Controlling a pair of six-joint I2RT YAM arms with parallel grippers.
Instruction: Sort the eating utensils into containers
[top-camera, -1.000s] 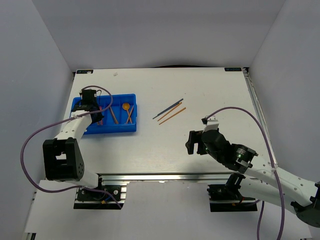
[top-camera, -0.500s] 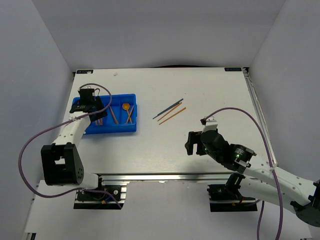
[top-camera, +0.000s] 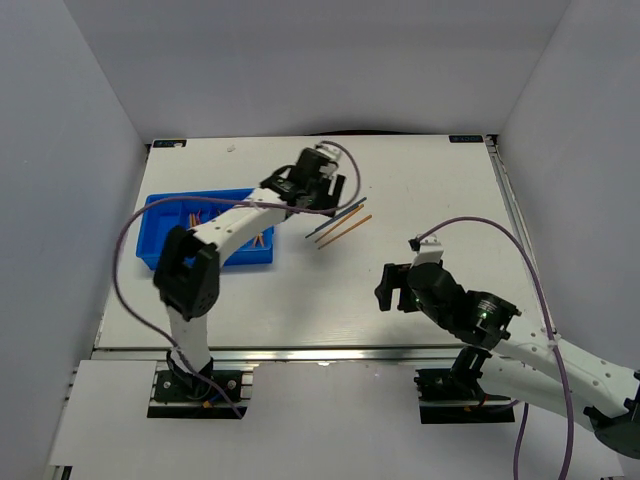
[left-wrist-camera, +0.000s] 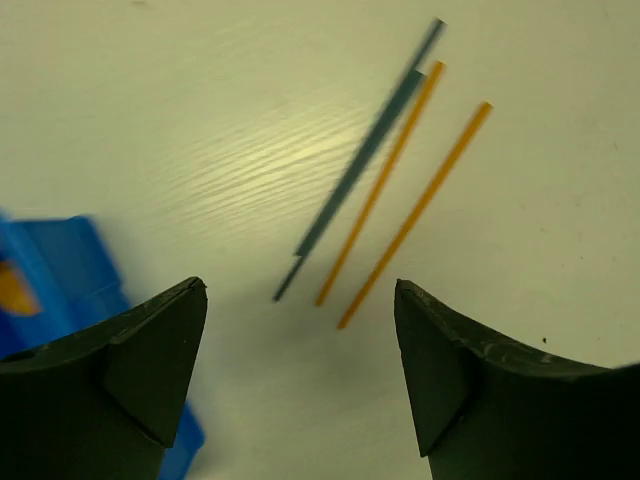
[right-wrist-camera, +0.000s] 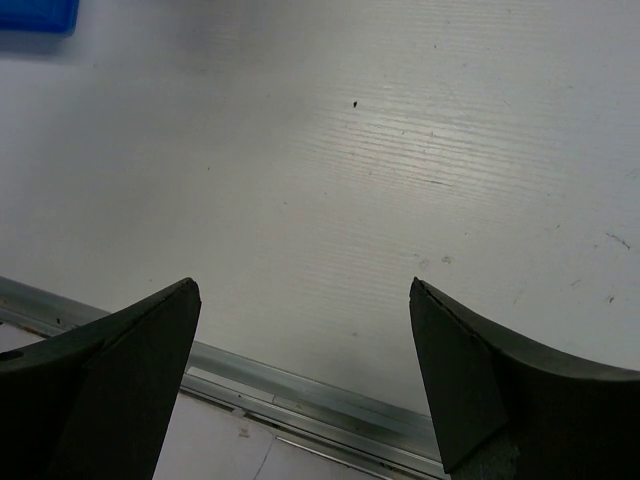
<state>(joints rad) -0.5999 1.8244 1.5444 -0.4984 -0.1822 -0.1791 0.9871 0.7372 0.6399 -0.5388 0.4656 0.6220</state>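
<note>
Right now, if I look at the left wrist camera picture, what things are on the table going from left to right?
blue tray → dark grey-blue sticks → first orange stick → second orange stick

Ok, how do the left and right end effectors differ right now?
The left end effector hangs over the loose sticks mid-table, beside the tray. The right end effector hangs over the table by the near rail, with no sticks under it. The left arm is stretched far out, while the right arm is folded near its base. Both end effectors are open and hold nothing.
</note>
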